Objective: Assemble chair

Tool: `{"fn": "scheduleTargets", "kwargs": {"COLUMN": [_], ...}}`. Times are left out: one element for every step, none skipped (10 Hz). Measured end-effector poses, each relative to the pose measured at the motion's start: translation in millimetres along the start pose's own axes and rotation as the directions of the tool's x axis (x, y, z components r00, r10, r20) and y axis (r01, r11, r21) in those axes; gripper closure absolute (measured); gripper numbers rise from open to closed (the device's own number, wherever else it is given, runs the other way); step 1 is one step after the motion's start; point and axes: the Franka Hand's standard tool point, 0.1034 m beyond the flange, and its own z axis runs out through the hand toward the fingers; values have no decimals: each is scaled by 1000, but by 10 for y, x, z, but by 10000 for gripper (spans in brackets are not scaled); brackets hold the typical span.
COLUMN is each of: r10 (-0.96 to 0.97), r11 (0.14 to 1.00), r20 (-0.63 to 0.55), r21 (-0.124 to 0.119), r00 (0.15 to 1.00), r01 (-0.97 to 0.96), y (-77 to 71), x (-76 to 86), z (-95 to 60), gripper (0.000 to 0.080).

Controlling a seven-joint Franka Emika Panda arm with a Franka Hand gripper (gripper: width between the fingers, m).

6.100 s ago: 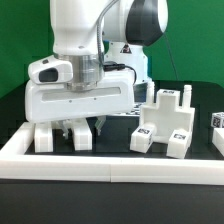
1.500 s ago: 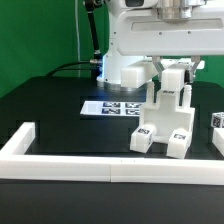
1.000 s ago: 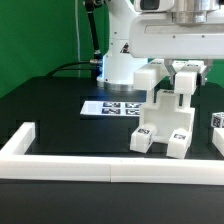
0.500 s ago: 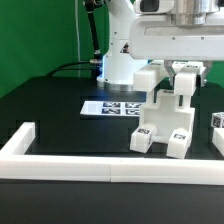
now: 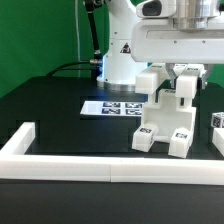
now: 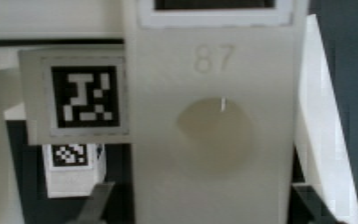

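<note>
Overhead, arm (image 5: 175, 40) pointing down, fingers (image 6: 99, 205) clamping white block (image 5: 186, 88) above chair (image 5: 163, 130).

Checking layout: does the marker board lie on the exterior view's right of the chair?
No, the marker board lies on the exterior view's left of the chair.

Embossed no. on white chair block (image 6: 211, 150), wrist view: reads approx. "87". Fiducial tags (image 6: 87, 97) on chair pcs & marker board (image 5: 108, 106): patterns only, no txt.
</note>
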Motion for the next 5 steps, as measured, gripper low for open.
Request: {"fn": "scheduleTargets", "kwargs": {"r10": [-3, -5, -9, -10, -10], "r11": [1000, 1000, 1000, 1000, 1000], "r20": [-6, -7, -9, -7, -4], "r21": [0, -2, -5, -9, -13], "r00": [1000, 1000, 1000, 1000, 1000], "r01": [3, 5, 8, 10, 10], "y": [3, 14, 28, 42, 54], "x": [14, 19, 30, 42, 48], "z": [22, 57, 100, 134, 178], "gripper": [511, 511, 511, 511, 511]}}
